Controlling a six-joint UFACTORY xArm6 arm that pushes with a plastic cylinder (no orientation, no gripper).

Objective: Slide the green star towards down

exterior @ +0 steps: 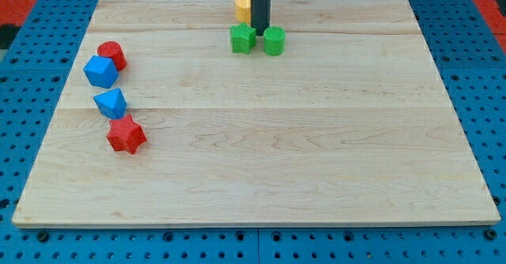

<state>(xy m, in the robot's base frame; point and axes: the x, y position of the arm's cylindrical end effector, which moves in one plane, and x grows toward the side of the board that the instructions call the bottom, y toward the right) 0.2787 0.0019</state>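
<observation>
The green star (243,38) lies near the view's top centre of the wooden board (261,137). A second green block (273,40), rounder in shape, sits just to its right with a small gap between them. My tip (261,32) stands in that gap, at the upper edge of the two green blocks, and seems to touch both. The dark rod rises straight up out of the view. A yellow block (241,3) lies just above the green star, partly hidden behind the rod.
At the view's left stand a red cylinder (112,54), a blue block (100,71), a smaller blue block (111,103) and a red star (126,133), in a rough column. Blue pegboard surrounds the board.
</observation>
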